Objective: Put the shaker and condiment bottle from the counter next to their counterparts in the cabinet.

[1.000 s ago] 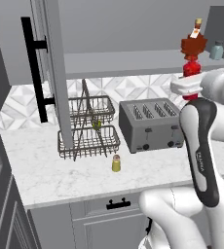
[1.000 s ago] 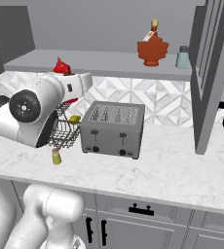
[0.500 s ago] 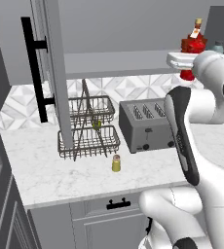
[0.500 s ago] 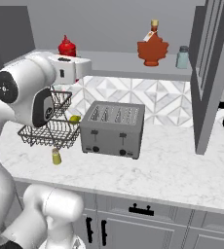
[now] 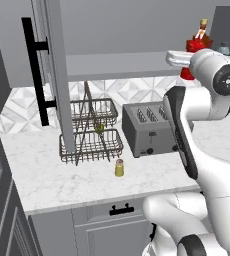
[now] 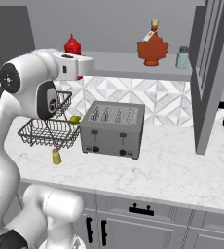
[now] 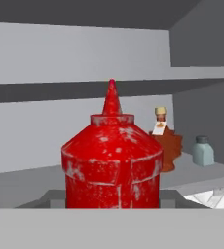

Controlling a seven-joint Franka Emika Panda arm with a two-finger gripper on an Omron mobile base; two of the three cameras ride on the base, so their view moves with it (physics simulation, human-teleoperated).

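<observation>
**Condiment bottle held at cabinet shelf level; shaker on the counter**

The gripper [image 6: 80,68] was raised to the height of the cabinet shelf [image 6: 119,65], at the shelf's left end in the right base view. In the hand view, the condiment bottle [image 7: 112,163] stood upright directly ahead of the hand and rose from between the finger positions. The fingertips themselves showed on either side of the bottle, at the bottom of the view, so the jaws appeared to be closed on its lower body. In the right base view, the bottle's red top [image 6: 72,46] projected just above the white hand.

The counterparts stood further along the same shelf, well apart from the held bottle. The dark-red leaf-shaped bottle [image 6: 153,48] with its tan cap was upright. The pale blue-grey shaker [image 6: 182,57] stood just beside it, on the side nearer the open cabinet door [image 6: 212,73]. In the hand view, both appeared behind and to the right of the held bottle.

The shaker [image 5: 119,168] stood upright on the counter [image 5: 62,185], in front of the wire rack [image 5: 91,145] and near the front left corner of the toaster [image 5: 149,130]. It touched neither. A small yellow-green item [image 5: 99,128] lay inside the rack.

The second cabinet door [image 5: 54,75], fitted with a long black bar handle [image 5: 34,70], stood open at the left of the left base view.
</observation>
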